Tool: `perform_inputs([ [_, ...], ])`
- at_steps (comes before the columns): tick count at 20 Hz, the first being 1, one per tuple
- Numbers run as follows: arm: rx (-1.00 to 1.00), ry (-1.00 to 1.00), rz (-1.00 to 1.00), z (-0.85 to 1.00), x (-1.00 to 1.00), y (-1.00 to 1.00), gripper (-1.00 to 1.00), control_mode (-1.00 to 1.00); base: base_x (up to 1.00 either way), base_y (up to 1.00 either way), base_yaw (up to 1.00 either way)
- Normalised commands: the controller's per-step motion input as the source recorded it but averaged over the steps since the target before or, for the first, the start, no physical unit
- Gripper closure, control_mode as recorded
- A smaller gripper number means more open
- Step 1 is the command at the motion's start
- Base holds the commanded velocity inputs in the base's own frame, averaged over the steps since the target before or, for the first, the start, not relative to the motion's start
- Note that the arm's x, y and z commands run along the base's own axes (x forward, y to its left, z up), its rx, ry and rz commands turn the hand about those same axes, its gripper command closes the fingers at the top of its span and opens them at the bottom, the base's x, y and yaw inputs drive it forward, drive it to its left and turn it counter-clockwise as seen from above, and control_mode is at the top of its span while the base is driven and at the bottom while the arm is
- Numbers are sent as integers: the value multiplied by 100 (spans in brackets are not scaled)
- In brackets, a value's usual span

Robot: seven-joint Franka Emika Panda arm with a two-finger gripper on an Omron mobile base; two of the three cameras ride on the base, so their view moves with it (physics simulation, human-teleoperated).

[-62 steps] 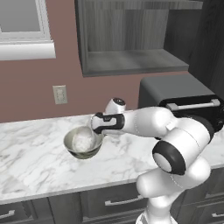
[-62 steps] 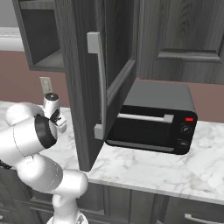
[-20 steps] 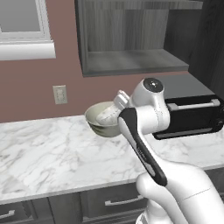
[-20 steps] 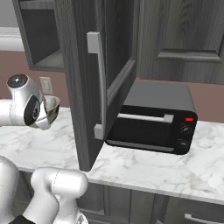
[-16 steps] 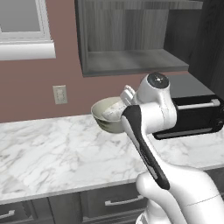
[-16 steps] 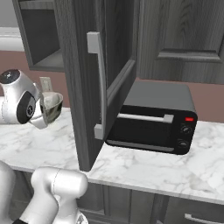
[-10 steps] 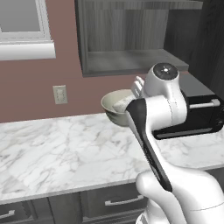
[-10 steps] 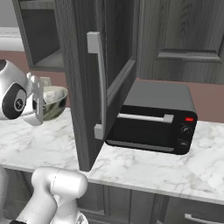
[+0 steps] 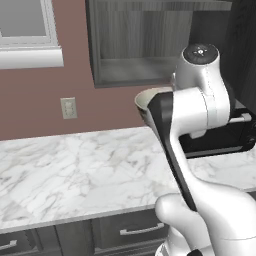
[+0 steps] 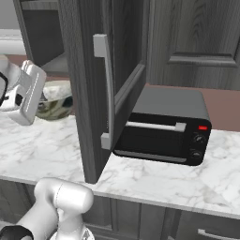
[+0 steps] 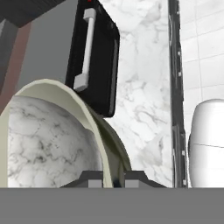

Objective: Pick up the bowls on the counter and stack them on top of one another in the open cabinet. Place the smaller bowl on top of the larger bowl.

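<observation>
Carrying the big bowl [image 9: 150,100] clamped at its rim in the pincer [image 11: 113,180], aloft above the desk [image 9: 75,170] just below the open cabinet [image 9: 135,45]; next, probably needs lifting onto the shelf [image 9: 137,75] and setting down level.

2 bowls are in sight: the smaller white bowl inside the larger bowl [image 9: 150,100], olive-beige outside and pale inside, also seen in the right base view [image 10: 55,99] and the hand view [image 11: 52,135]. There is 1 black toaster oven [image 10: 164,126] with 1 silver handle [image 10: 152,126], 1 red light [image 10: 202,127] and 2 knobs [image 10: 198,146]. 1 open cabinet [image 9: 145,45] hangs on the wall, with 1 open door [image 10: 110,79] carrying 1 long handle [image 10: 104,91]. 1 wall outlet [image 9: 68,107] and 1 window [image 9: 25,30] show. 1 marble counter [image 9: 75,170] runs below, with 2 drawer handles [image 9: 141,230] visible under it in the left base view.
</observation>
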Motion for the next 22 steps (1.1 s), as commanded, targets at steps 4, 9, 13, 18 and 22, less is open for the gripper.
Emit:
perform_inputs([
  [4,0,-2,-19,52,-36,-12,100,-100,0,0,0],
  [9,0,-6,-13,42,-21,-2,100,-100,0,0,0],
  [13,0,-6,-9,31,0,0,100,-100,0,0,0],
  [18,0,-4,-5,17,17,0,100,-100,0,0,0],
  [22,0,-5,-3,11,24,0,100,-100,0,0,0],
])
